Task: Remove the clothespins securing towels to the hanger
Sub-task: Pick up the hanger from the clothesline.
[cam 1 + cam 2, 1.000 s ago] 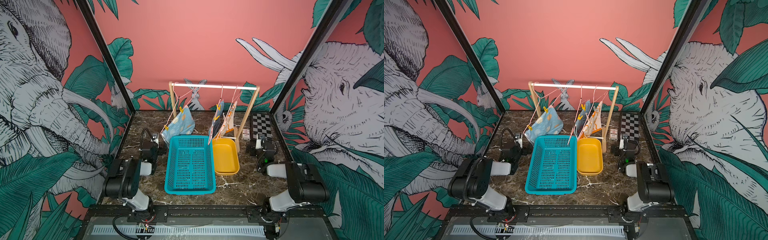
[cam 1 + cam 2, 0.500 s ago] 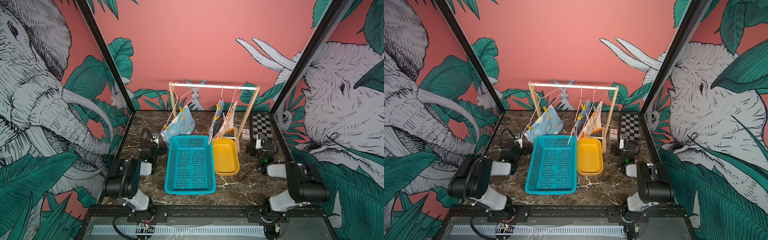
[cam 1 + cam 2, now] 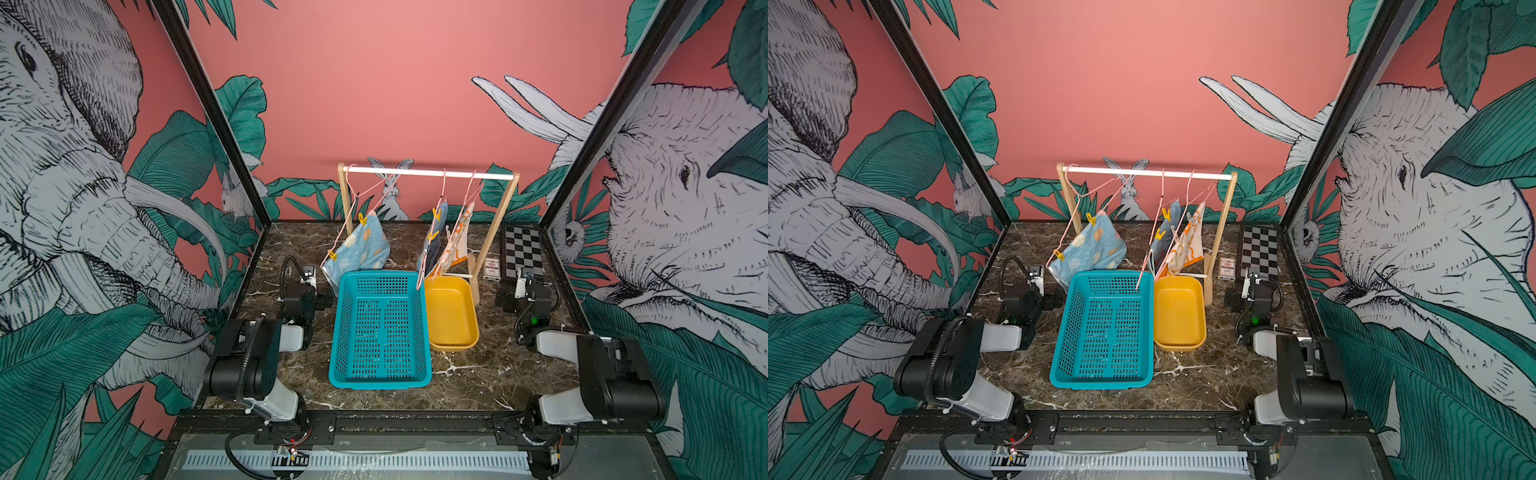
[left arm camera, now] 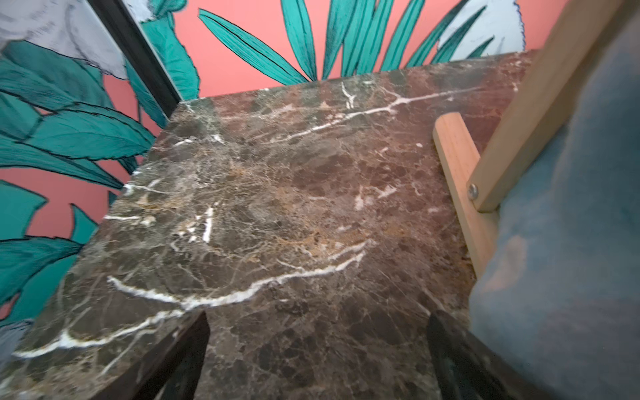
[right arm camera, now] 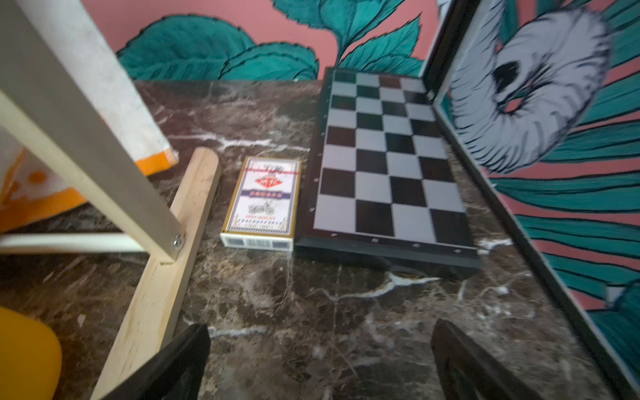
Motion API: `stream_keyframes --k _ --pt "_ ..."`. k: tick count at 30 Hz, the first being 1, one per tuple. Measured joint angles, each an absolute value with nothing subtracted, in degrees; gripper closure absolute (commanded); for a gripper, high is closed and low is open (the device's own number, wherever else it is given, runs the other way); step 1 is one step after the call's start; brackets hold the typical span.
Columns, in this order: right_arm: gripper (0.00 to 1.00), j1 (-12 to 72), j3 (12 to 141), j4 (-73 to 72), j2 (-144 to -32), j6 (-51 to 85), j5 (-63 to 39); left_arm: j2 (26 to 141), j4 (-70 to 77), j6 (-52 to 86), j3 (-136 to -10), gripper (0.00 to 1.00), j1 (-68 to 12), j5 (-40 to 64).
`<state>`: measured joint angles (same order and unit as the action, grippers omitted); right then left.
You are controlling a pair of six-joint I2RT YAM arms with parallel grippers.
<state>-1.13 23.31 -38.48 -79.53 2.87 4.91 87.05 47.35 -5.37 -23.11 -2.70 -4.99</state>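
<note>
Three towels hang from pink wire hangers [image 3: 352, 198] on a wooden rack [image 3: 428, 173]: a light blue spotted one [image 3: 361, 249], a darker blue one [image 3: 435, 245] and a cream-and-orange one [image 3: 459, 243]. Yellow clothespins [image 3: 362, 219] [image 3: 332, 254] [image 3: 436, 214] pin them to the hangers; both top views show them [image 3: 1090, 217]. My left gripper [image 4: 318, 346] is open and empty, low over the marble beside the rack's left foot [image 4: 460, 187], with the light blue towel [image 4: 561, 242] blurred alongside. My right gripper [image 5: 320, 353] is open and empty near the rack's right foot [image 5: 162, 277].
A teal basket [image 3: 380, 374] and a yellow tub [image 3: 453, 340] sit on the marble in front of the rack. A card box [image 5: 263, 202] and a chessboard [image 5: 388, 162] lie at the back right. Painted walls close in both sides and the back.
</note>
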Motion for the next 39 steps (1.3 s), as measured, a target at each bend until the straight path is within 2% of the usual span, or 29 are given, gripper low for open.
stream_keyframes --k 7,15,21,27,39 --pt "0.01 -1.1 23.3 -31.3 -71.4 5.5 10.1 72.9 34.8 -2.6 -24.3 0.0 -2.7 -11.6" --pt "0.01 -1.1 23.7 -17.5 -60.5 8.3 8.8 63.5 14.2 -1.0 -31.5 0.01 -2.6 -12.8" --pt "0.01 -1.1 25.2 -10.0 -54.0 9.7 3.7 60.3 1.8 -1.1 -40.1 0.09 -2.5 -5.9" --pt "0.01 -1.1 27.4 -4.9 -52.5 10.1 -0.4 59.8 -6.5 -2.2 -48.1 0.17 -2.5 5.1" --pt "0.01 -1.1 28.1 -2.0 -53.6 10.3 -5.0 64.6 -11.0 -5.2 -57.3 0.32 -2.9 24.7"
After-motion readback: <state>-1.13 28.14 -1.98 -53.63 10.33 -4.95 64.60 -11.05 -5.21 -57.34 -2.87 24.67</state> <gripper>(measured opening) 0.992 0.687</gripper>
